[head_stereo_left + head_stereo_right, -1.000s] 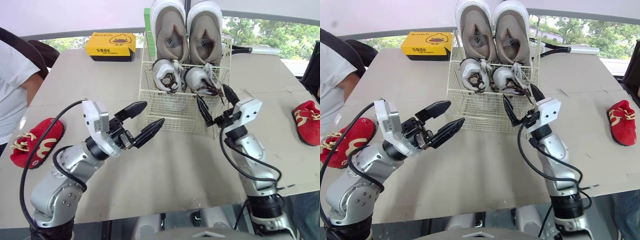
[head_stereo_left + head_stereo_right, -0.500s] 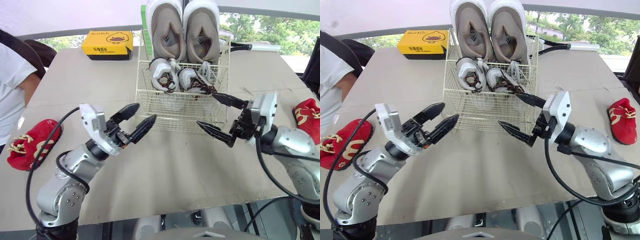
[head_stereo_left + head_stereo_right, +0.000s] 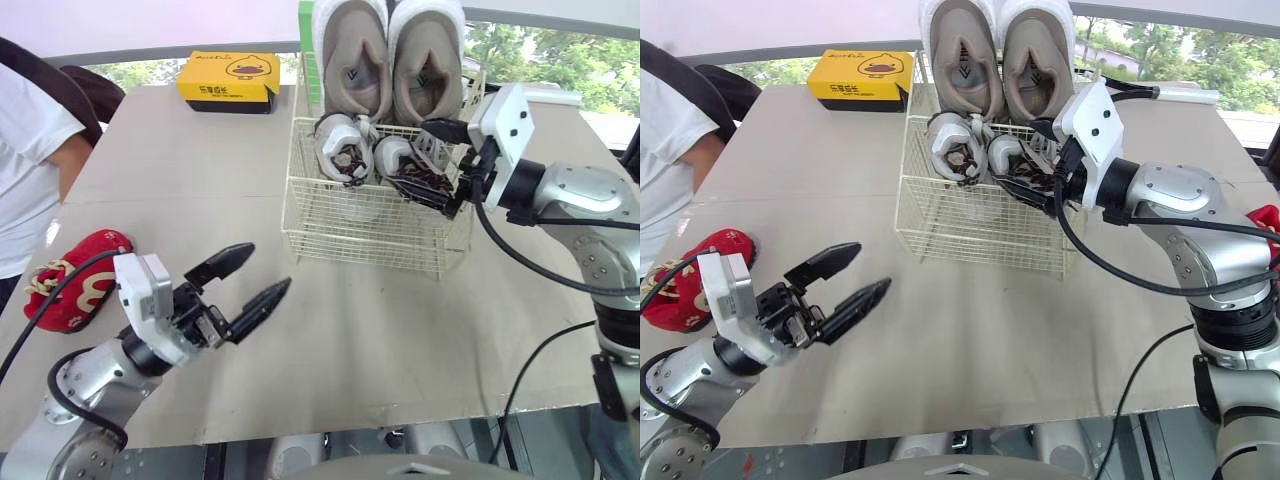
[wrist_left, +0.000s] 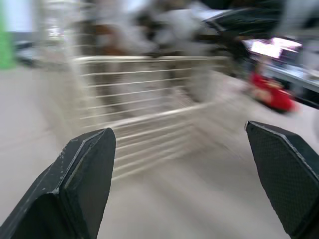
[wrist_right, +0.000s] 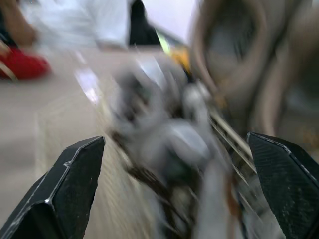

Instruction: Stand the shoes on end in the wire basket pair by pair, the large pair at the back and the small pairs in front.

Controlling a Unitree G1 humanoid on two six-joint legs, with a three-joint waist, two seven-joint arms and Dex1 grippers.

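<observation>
The wire basket [image 3: 360, 228] already holds two pairs. The large grey shoes [image 3: 390, 60] stand on end at its back, and the small grey shoes [image 3: 342, 150] stand in front of them. The right gripper [image 3: 415, 155] is at the basket's right front corner, with its fingers spread wide on both sides of the right one of the small shoes; whether they touch it, I cannot tell.

What is left, in my judgement, is the red pair, and it is split. One red shoe [image 3: 85, 282] lies on the table [image 3: 400, 330] well to the left of the basket, its long axis slanting toward the basket. The left gripper [image 3: 268, 266] is the nearer one, with its fingers wide and empty. They point toward the basket, so this shoe lies behind them, away from the basket. The other red shoe [image 3: 1268, 218] lies well to the right of the basket, nearer to the right arm.
</observation>
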